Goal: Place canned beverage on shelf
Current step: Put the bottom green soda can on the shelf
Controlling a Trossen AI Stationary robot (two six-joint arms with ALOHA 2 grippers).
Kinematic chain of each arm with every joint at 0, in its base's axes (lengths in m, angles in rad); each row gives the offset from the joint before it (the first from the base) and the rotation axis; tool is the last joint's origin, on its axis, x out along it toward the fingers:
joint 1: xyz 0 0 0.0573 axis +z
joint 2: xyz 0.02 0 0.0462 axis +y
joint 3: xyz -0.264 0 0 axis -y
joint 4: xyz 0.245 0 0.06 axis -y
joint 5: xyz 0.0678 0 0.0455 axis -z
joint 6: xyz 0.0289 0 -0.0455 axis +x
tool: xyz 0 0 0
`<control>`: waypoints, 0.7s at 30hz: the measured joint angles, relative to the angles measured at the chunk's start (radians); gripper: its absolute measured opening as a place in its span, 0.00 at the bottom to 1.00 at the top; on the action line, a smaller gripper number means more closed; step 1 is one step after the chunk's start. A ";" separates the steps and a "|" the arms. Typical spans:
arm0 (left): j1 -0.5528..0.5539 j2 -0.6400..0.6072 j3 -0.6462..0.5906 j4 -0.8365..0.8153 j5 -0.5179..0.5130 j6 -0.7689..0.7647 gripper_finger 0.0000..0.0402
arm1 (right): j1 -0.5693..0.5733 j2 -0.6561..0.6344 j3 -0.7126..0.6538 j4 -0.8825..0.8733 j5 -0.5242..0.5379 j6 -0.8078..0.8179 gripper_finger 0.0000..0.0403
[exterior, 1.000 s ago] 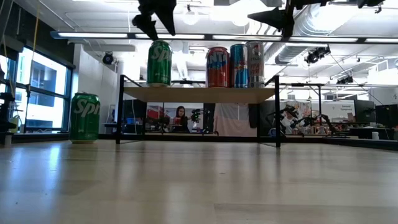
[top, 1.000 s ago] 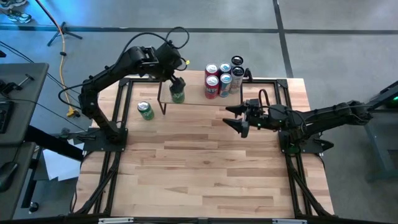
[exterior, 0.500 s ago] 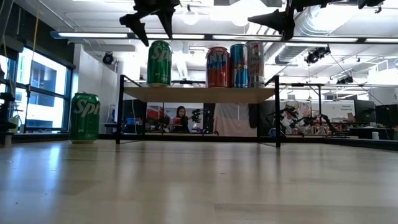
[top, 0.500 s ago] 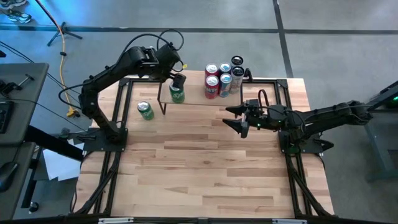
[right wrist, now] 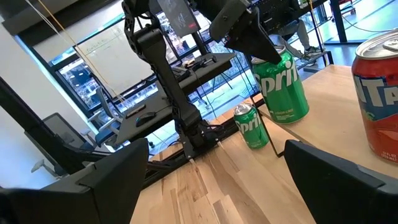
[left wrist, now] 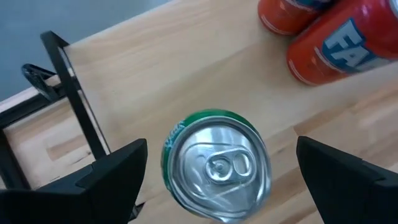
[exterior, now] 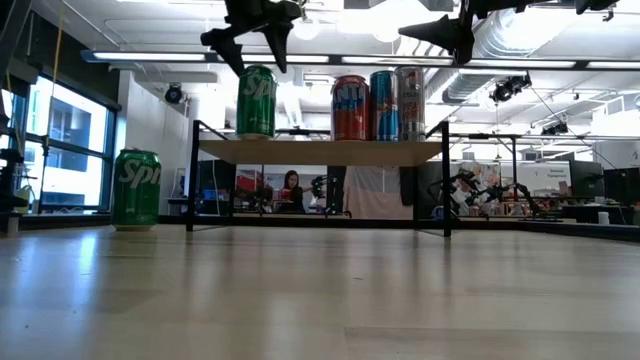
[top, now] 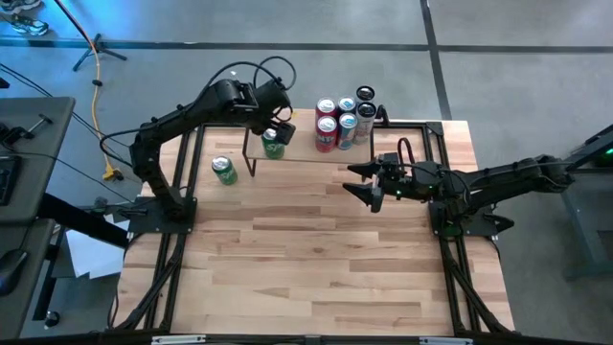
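Now we see the left gripper (exterior: 252, 40) spread apart above the green can (top: 272, 143) on the shelf (exterior: 320, 151); right gripper (top: 362, 181) spread, empty, alongside

Dark jointed arms (top: 182, 120) — looping black cables (top: 268, 67).

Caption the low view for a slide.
Left gripper open above a green can standing on the shelf; another green can waits on the table.

Two green cans (top: 272, 142) (top: 224, 171), two red cans (top: 327, 107) (top: 328, 129) and four slimmer cans (top: 347, 124) (top: 348, 104) (top: 365, 112).
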 joint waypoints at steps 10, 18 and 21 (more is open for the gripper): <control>-0.014 0.008 0.000 -0.066 -0.042 -0.069 0.91 | 0.000 0.000 0.000 0.000 0.000 0.000 0.89; -0.038 0.043 0.000 -0.060 -0.075 -0.078 0.91 | 0.000 0.000 0.000 0.000 0.000 0.000 0.89; -0.041 0.055 0.000 -0.061 -0.074 -0.070 0.91 | 0.000 0.000 0.000 0.000 0.000 0.000 0.89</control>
